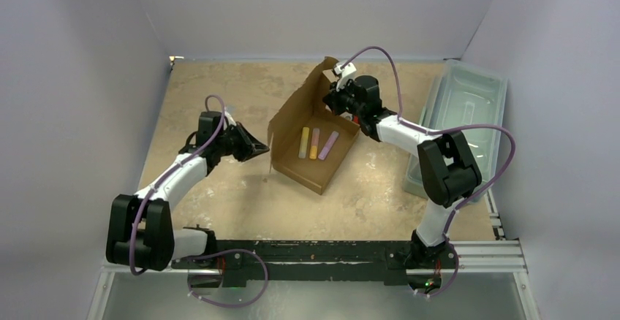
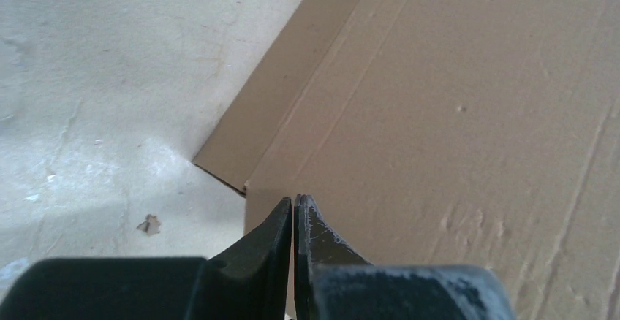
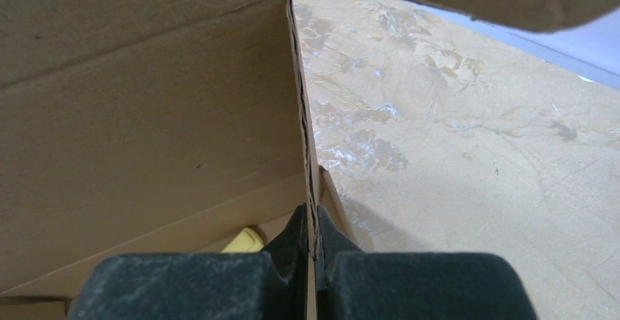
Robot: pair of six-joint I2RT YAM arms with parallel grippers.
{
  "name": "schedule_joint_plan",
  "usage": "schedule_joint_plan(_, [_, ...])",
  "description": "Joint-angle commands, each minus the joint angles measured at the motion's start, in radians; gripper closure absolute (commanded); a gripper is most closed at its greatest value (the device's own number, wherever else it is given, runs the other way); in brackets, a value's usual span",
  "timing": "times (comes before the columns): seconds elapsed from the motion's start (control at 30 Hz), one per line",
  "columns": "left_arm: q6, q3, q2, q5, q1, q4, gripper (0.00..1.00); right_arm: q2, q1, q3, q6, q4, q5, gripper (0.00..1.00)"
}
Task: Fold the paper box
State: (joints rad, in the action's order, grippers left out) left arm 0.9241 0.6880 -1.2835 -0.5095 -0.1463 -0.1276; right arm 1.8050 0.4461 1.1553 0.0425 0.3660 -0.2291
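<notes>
Mid-table, the paper box (image 1: 296,112) is seen pinched by its wall in the right gripper (image 3: 313,221) only from the wrist; the left gripper (image 2: 294,203) is nearly closed just off its outer face. Three coloured sticks (image 1: 314,145) are contained inside.

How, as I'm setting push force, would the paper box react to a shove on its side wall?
Probably slides easily: the paper box is thin cardboard holding only three small sticks. Its walls likely flex, given the thin edge pinched in the right gripper.
</notes>
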Motion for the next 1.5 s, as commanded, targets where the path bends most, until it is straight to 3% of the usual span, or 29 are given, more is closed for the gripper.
schedule_joint_plan(0.0, [-0.070, 0.032, 0.058, 0.097, -0.001, -0.054, 0.94, -0.018, 0.002, 0.022, -0.026, -0.032, 0.034, 1.00])
schedule_joint_plan(0.33, [-0.284, 0.186, 0.260, -0.002, 0.145, -0.112, 0.44, -0.003, -0.011, 0.050, -0.073, -0.054, 0.031, 1.00])
schedule_joint_plan(0.5, [-0.276, 0.318, 0.235, -0.159, 0.145, -0.048, 0.36, -0.005, -0.012, 0.050, -0.082, -0.060, 0.011, 1.00])
schedule_joint_plan(0.63, [-0.329, 0.448, 0.196, -0.197, 0.109, -0.077, 0.30, -0.009, -0.012, 0.046, -0.084, -0.061, 0.004, 1.00])
schedule_joint_plan(0.73, [-0.439, 0.558, 0.150, -0.175, 0.047, -0.175, 0.30, -0.007, -0.012, 0.047, -0.082, -0.061, 0.001, 1.00])
schedule_joint_plan(0.9, [-0.635, 0.707, 0.079, -0.026, -0.077, -0.367, 0.29, -0.003, -0.013, 0.052, -0.078, -0.064, -0.003, 1.00])
schedule_joint_plan(1.23, [-0.734, 0.895, -0.106, 0.322, -0.327, -0.586, 0.31, -0.004, -0.012, 0.050, -0.075, -0.067, -0.007, 1.00])
schedule_joint_plan(1.33, [-0.747, 0.912, -0.145, 0.359, -0.348, -0.611, 0.40, -0.004, -0.012, 0.050, -0.073, -0.066, -0.009, 1.00])
schedule_joint_plan(1.47, [-0.751, 0.916, -0.176, 0.381, -0.358, -0.627, 0.65, -0.004, -0.012, 0.053, -0.073, -0.067, -0.012, 1.00])
